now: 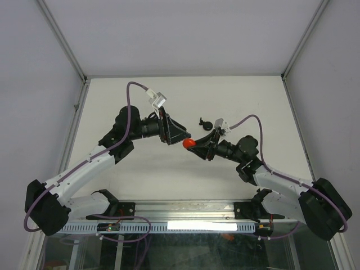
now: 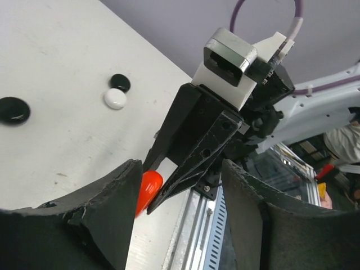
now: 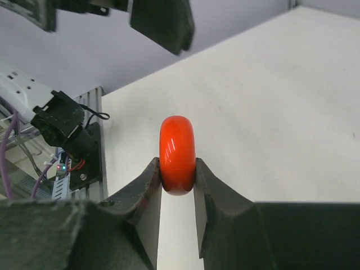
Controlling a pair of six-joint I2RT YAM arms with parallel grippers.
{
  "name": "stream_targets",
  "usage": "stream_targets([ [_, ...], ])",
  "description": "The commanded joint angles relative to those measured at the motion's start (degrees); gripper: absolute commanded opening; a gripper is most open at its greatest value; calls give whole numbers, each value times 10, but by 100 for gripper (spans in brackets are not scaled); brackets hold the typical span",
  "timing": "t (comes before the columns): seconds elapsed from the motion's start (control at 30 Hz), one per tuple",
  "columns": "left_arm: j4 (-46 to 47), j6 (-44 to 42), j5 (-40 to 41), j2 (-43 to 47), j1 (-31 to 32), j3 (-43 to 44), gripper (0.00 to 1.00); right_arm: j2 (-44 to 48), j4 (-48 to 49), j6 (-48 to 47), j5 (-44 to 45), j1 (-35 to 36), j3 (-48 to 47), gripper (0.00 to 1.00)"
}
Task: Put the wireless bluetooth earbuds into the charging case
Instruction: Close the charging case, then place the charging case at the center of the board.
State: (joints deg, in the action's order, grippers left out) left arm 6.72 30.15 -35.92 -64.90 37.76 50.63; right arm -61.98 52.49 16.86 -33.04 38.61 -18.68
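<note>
A glossy red puck-shaped charging case (image 3: 177,146) hangs above the table, edge-on, with my right gripper (image 3: 177,163) shut on its two flat sides. The top view shows the case (image 1: 189,143) between both arms, mid-table. My left gripper (image 2: 180,169) is open; its jaws stand wide around the right gripper's tip, and the red case (image 2: 149,185) is partly hidden behind the left finger (image 2: 112,202). Two small rounded pieces, one white (image 2: 115,99) and one black (image 2: 120,82), lie together on the table; I cannot tell whether they are earbuds.
A black puck (image 2: 12,109) lies on the table farther left in the left wrist view. Two small black things (image 1: 205,124) sit just beyond the right wrist in the top view. The metal rail (image 1: 185,212) runs along the near edge.
</note>
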Motion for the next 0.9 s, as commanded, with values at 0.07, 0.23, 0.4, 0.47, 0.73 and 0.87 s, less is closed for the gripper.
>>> stream_targets([
  [0.07, -113, -83, 206, 51, -9, 22, 66, 45, -233, 26, 86, -18, -49, 0],
  [0.23, -190, -103, 363, 67, -14, 34, 82, 81, -375, 59, 174, -48, -37, 0],
  [0.4, -217, -115, 450, 72, -35, 31, 97, 114, -448, 101, 212, -97, -14, 0],
  [0.47, -220, -122, 468, 70, -49, 26, 99, 118, -473, 117, 215, -120, -9, 0],
  [0.73, -237, -135, 476, 71, -94, 17, 99, 112, -538, 173, 230, -214, 13, 0],
  [0.87, -243, -135, 469, 70, -118, 8, 99, 92, -549, 198, 223, -272, 26, 0],
])
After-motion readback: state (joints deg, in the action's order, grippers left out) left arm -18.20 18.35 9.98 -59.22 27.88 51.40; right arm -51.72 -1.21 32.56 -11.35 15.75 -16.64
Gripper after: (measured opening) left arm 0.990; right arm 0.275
